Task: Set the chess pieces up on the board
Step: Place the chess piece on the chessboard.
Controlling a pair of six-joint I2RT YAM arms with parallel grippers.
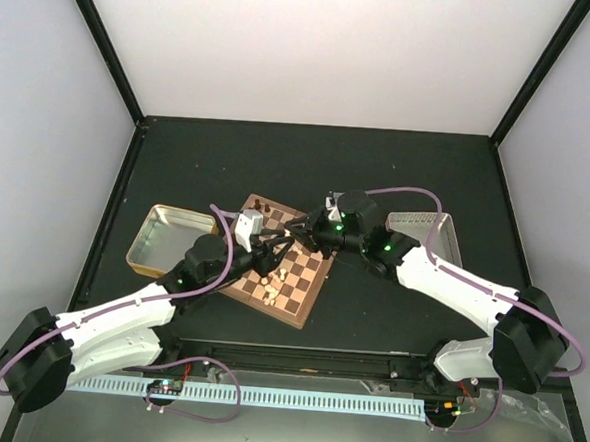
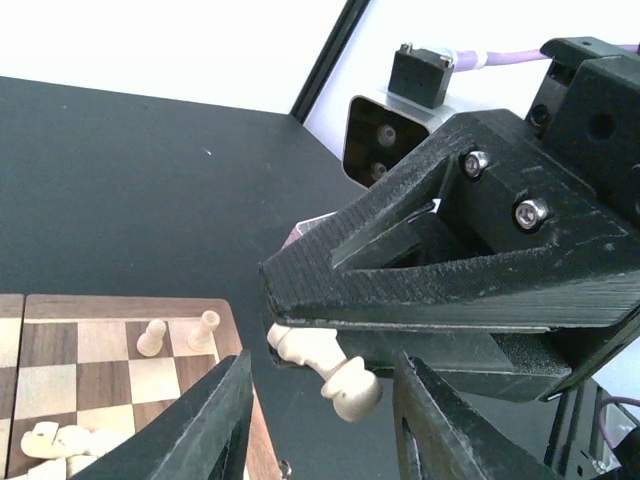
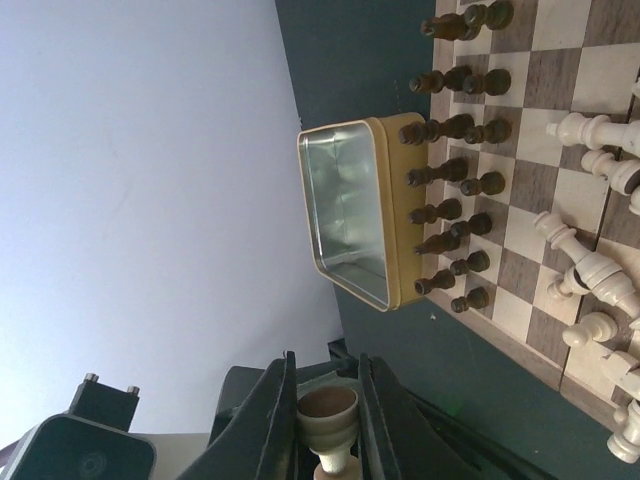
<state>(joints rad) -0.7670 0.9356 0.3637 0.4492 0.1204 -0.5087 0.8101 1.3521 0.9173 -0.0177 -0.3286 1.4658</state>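
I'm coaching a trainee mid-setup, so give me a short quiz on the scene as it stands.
1. True or false: the gold tin has chessmen lying in it.
2. What do the right jaws hold? A) a cream chess piece B) a dark chessman C) nothing.
3. In how many rows do the dark chessmen stand along the edge of the board beside the tin?
Key: 1 false, the tin is empty. 2 A. 3 two.
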